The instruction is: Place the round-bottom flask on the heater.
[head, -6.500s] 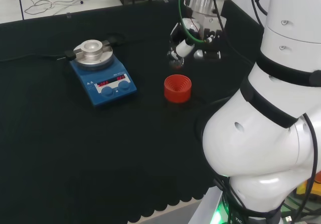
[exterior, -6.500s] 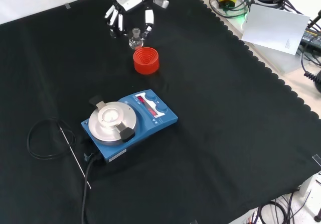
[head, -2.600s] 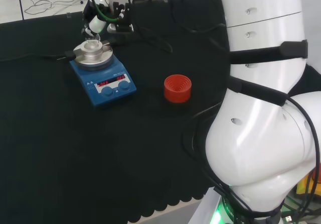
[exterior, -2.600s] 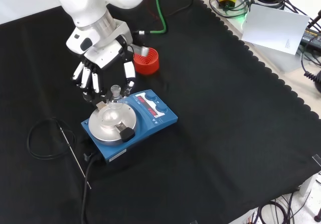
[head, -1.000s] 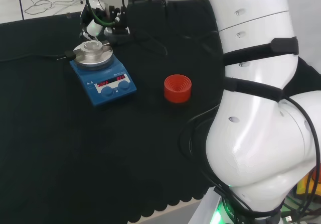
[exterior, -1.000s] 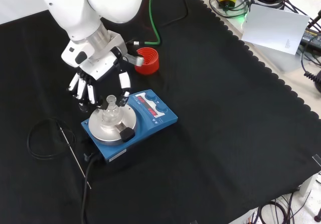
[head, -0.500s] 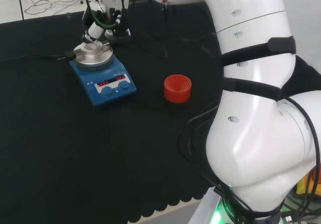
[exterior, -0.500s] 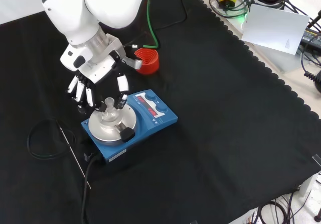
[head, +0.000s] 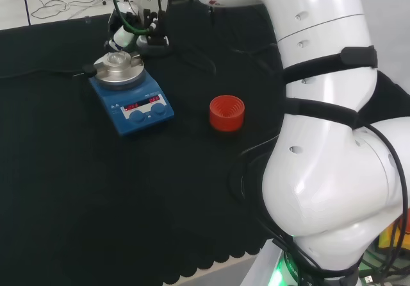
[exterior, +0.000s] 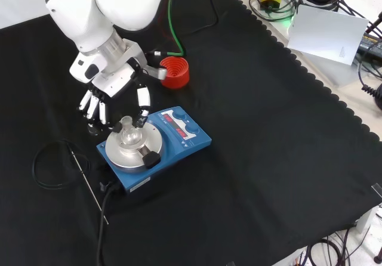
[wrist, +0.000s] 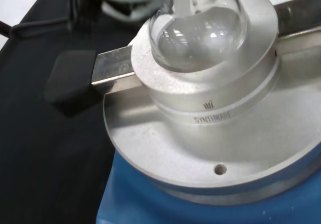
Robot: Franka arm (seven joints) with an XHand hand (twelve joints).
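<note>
Clear glass round-bottom flask [exterior: 128, 136] seated in blue heater's [exterior: 179, 144] silver well; black-and-white hand [exterior: 113, 102] w/ fingers slack, released. Next: lift clear.

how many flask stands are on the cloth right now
1. The red ribbed stand sits empty on the black cloth, beyond the blue heater in the front view and to its right in the head view. The round-bottom flask rests on the heater's metal block, not on a stand.
</note>
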